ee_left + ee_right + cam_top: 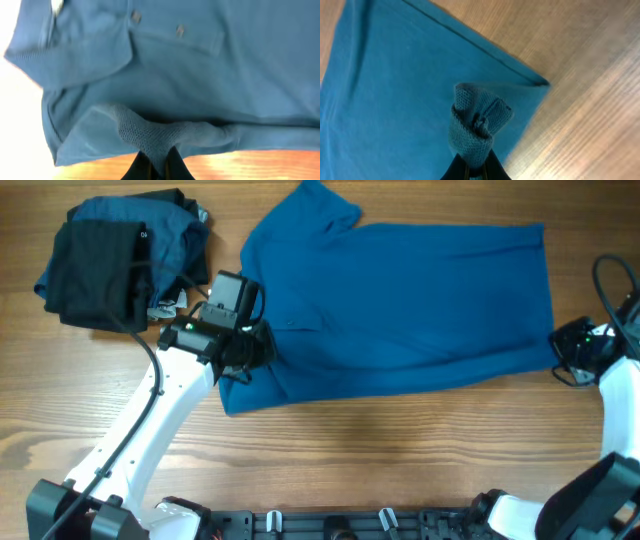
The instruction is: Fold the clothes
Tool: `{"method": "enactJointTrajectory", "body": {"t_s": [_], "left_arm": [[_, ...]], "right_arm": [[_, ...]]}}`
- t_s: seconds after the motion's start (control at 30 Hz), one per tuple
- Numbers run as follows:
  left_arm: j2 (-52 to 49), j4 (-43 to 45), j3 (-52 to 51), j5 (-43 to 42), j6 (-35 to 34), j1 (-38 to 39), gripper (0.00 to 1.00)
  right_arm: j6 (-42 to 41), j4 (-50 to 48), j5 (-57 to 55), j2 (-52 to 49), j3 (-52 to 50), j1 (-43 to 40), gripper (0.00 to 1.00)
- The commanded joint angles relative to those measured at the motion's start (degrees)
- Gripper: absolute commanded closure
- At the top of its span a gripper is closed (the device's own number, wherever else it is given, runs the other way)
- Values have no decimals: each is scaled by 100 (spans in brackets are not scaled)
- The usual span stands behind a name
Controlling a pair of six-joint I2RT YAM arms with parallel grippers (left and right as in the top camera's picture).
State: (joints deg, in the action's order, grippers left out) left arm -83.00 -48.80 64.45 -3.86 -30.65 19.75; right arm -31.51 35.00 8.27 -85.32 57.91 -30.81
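Note:
A medium-blue polo shirt of the clothes lies spread across the table, collar to the left and hem to the right. My left gripper is shut on a pinch of its fabric near the lower-left shoulder. The left wrist view shows that gripper with a ridge of blue knit rising from its jaws, below the button placket. My right gripper is at the shirt's lower-right hem corner. The right wrist view shows it shut on a bunched fold of the hem.
A pile of black and dark-blue garments sits at the back left, close to the left arm. Bare wooden tabletop lies in front of the shirt. The right arm's cable loops at the right edge.

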Motion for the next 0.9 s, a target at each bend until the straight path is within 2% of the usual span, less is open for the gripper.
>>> {"method": "enactJointTrajectory", "body": {"t_s": [0.0, 0.2, 0.5, 0.87], "left_arm": [[-48, 168, 293, 433, 219, -72, 96], [-55, 302, 306, 739, 219, -234, 96], [-149, 1137, 306, 741, 350, -389, 96], [-1508, 1934, 306, 804, 350, -391, 96]], "right_arm": [[-212, -254, -190, -391, 146, 98, 96], [-212, -896, -225, -911, 144, 96, 96], [-254, -1438, -214, -1008, 144, 232, 96], [-153, -2356, -400, -1668, 129, 761, 95]]}}
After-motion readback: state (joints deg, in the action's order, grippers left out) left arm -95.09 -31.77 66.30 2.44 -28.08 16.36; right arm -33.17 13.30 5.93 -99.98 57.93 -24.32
